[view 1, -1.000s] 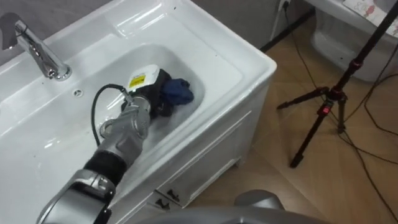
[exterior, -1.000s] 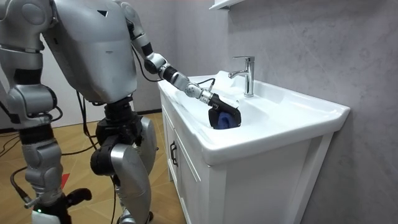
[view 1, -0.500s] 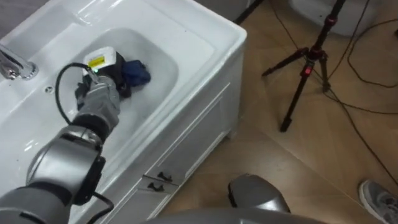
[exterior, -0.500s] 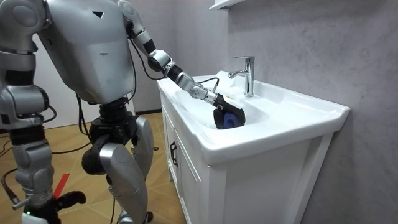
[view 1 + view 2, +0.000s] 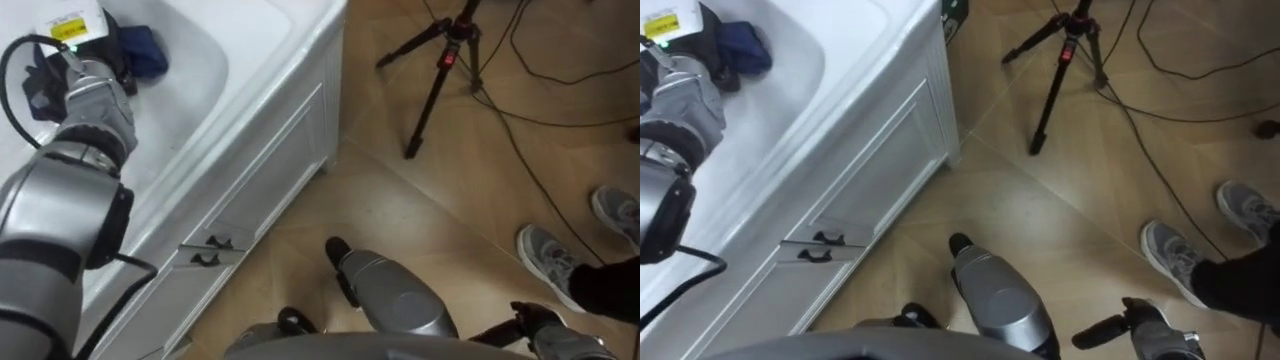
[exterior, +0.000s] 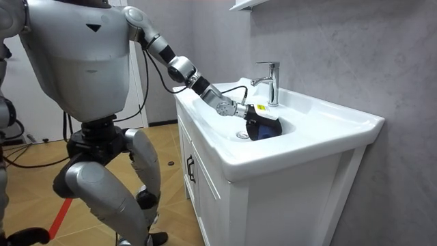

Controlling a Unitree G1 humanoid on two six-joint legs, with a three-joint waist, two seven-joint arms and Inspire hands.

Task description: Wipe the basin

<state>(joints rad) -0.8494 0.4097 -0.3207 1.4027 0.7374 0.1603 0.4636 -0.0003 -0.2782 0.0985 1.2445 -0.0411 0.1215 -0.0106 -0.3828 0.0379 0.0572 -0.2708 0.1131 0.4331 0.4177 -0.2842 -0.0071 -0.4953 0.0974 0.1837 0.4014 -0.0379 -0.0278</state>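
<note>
The white basin (image 5: pixel 215 45) is set in a white vanity (image 6: pixel 300 147). My left arm reaches into it, and my left hand (image 5: pixel 88 40) lies in the bowl, dark fingers curled down on a blue cloth (image 5: pixel 145 52). In the room view the left hand (image 6: pixel 256 117) presses the blue cloth (image 6: pixel 265 132) against the bowl below the faucet (image 6: pixel 271 82). The cloth (image 5: pixel 740 48) pokes out past the hand. My right hand (image 5: pixel 545 325) hangs low by my side over the floor. I stand at the vanity's front with both knees bent.
Cabinet doors with dark handles (image 5: pixel 205 250) face me below the basin. A black tripod (image 5: pixel 440 70) and cables stand on the wooden floor to my right. A person's shoes (image 5: pixel 548 268) show at the right edge.
My left hand slid the cloth across the bowl toward the room view's right, under the faucet. My body leaned away and my legs shifted; the eye views swung toward the floor.
</note>
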